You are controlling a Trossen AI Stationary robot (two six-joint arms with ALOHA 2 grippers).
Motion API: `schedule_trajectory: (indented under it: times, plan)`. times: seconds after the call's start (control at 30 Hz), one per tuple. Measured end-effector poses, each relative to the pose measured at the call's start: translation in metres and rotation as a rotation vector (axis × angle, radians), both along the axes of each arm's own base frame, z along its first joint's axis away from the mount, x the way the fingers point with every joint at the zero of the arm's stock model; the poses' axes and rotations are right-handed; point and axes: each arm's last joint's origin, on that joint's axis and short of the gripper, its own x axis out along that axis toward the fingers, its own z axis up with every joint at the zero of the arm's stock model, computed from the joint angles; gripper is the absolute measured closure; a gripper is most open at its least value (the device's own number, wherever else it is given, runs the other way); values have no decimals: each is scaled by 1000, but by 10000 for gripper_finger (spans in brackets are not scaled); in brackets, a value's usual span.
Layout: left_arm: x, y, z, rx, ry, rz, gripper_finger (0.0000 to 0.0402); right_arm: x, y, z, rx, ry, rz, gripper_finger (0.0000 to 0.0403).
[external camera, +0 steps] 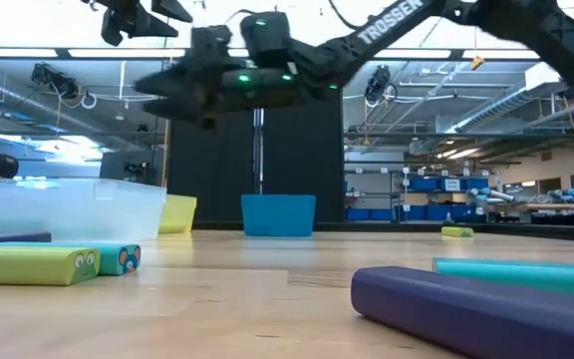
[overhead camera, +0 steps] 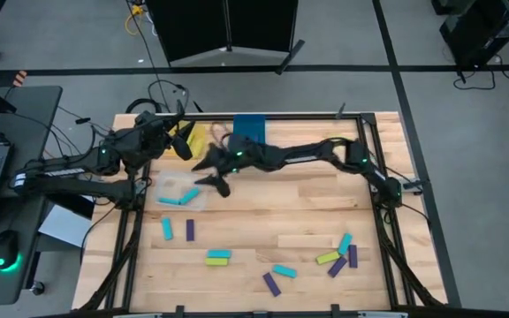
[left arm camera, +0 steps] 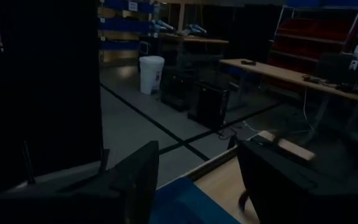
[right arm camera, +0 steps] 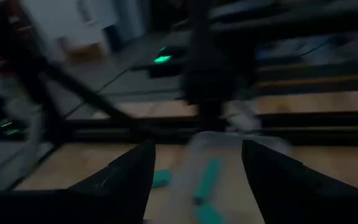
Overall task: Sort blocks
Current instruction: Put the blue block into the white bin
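Teal, purple and lime blocks lie flat on the wooden table: a teal one [overhead camera: 167, 230], a purple one [overhead camera: 190, 230], a lime and teal pair [overhead camera: 218, 256], and a cluster [overhead camera: 338, 256] near the right edge. Teal blocks [right arm camera: 207, 180] lie in the clear bin [overhead camera: 182, 194]. My right gripper [overhead camera: 212, 177] hovers open above that bin's far right part, nothing between its fingers [right arm camera: 135, 168]. My left gripper [overhead camera: 184, 146] stands open and raised by the yellow bin [overhead camera: 197, 137], holding nothing.
A blue bin [overhead camera: 248, 126] stands at the far edge, right of the yellow one. Black frame posts rise at the table's corners [overhead camera: 367, 119]. More blocks lie toward the near edge: a teal one [overhead camera: 284, 271] and a purple one [overhead camera: 271, 283].
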Motion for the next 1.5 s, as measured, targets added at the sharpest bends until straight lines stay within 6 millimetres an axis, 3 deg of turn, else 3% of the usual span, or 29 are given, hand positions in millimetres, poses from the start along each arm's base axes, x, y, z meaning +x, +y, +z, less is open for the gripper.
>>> schedule_trajectory:
  times: [0.17,0.33,0.6,0.83,1.0,1.17,1.33,1.5]
  plan:
    - [0,0,-1,-13,-1,1,174,-64,-17,10,-24,-129,-193,162]
    - [8,0,-9,-47,51,-27,174,-137,-12,12,-57,-138,-372,167]
    - [56,1,-45,-128,258,-259,174,-231,7,25,-116,-167,-596,168]
    - [94,2,-69,-193,322,-389,174,-297,22,31,-128,-261,-727,170]
    - [118,1,-78,-206,316,-528,174,-328,29,26,-114,-284,-763,171]
    - [140,-9,-87,-160,398,-648,174,-343,32,23,-115,-252,-788,172]
    - [165,-31,-92,-53,483,-835,174,-349,34,28,-149,-272,-790,172]
    - [193,-67,-99,49,538,-1087,174,-352,35,32,-185,-292,-792,174]
